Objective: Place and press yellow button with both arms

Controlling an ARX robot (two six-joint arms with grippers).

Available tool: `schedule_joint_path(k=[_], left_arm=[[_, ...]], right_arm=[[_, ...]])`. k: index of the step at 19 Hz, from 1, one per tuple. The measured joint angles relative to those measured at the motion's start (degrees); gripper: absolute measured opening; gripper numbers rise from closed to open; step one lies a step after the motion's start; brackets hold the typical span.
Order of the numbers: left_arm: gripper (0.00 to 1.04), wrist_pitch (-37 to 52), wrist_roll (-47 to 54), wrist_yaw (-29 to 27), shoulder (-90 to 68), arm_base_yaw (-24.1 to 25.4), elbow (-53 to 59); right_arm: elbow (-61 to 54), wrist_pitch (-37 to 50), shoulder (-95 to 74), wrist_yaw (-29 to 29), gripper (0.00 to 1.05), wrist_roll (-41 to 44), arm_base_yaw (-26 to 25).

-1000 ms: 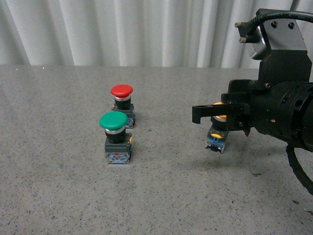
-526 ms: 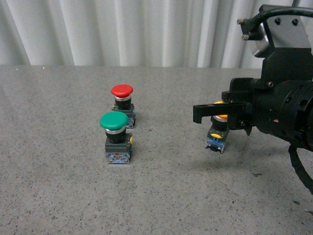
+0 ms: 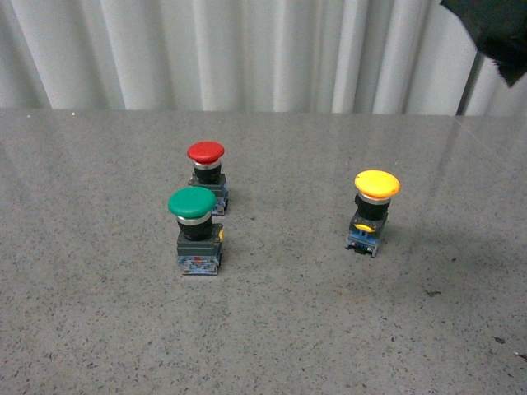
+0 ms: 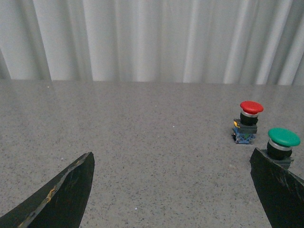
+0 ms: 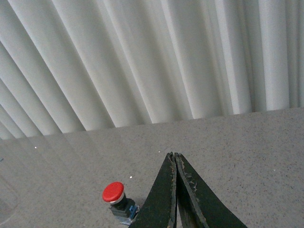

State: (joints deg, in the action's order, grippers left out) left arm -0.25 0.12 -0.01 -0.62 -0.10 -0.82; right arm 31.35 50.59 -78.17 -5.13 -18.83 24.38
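The yellow button (image 3: 375, 211) stands on the table (image 3: 99, 313), well right of two buttons (image 3: 200, 210).

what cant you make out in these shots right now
- Right arm: front view shows only a dark corner, cut off by the frame edge.
- Yellow button: out of frame in both wrist views.
- Green button: left wrist view, base hidden behind a gripper finger.
- Left arm: absent from the front view.
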Motion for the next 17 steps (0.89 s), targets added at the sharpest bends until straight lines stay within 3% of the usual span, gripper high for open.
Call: schedule_joint_path(k=[2, 3, 4, 5, 7, 17], left_arm=[[0.98, 0.00, 0.00, 0.00, 0.00, 0.00, 0.00], [0.98, 0.00, 0.00, 0.00, 0.00, 0.00, 0.00], [0.98, 0.00, 0.00, 0.00, 0.00, 0.00, 0.00], [0.98, 0.00, 0.00, -0.04, 0.00, 0.00, 0.00], [0.98, 0.00, 0.00, 0.02, 0.00, 0.00, 0.00], [0.98, 0.00, 0.00, 0.00, 0.00, 0.00, 0.00]], right_arm=[[-8.83, -10.45, 18.88, -2.73, 0.02, -0.35, -2.58], [-9.94, -17.03, 24.20, -8.07, 0.02, 2.95, -3.74], [-12.85, -23.89, 31.89, -8.76, 0.02, 8.74, -7.58], [-15.19, -28.17, 37.22, -7.13, 0.02, 11.69, -11.39], [-20.70, -34.93, 50.14, 3.06, 0.02, 16.11, -23.76], [-26.88, -36.89, 60.08, 5.16, 0.02, 18.25, -24.39]])
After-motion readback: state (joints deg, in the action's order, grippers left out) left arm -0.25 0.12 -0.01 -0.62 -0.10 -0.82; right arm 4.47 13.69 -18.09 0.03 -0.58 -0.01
